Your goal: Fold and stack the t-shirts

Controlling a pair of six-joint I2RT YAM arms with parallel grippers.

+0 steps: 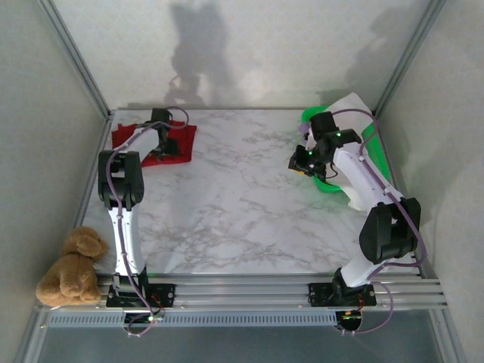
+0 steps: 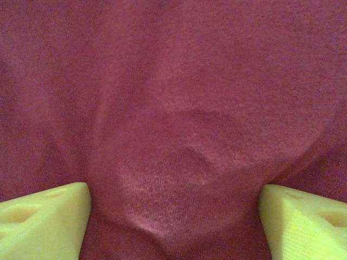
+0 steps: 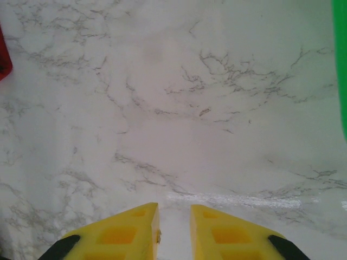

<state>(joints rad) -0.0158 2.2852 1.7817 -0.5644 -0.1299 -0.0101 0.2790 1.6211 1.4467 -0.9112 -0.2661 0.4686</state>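
Red t-shirt [image 1: 187,142]: far-left corner of the marble table [image 1: 242,219], long axis running left to right along the far edge (which end is the collar I cannot tell).
Red cloth: fine matte knit with soft rounded creases and one raised wrinkle.
White t-shirt [image 1: 354,106]: heaped in the green plastic basket [image 1: 311,117] at far right, long axis far to near, spilling over the near rim.
Left gripper [image 2: 173,227]: jaws spread wide over the red cloth, yellow foam fingers [image 2: 43,222] on either side, nothing clamped.
Right gripper [image 3: 174,233]: jaws barely parted, empty, over bare marble beside the basket.
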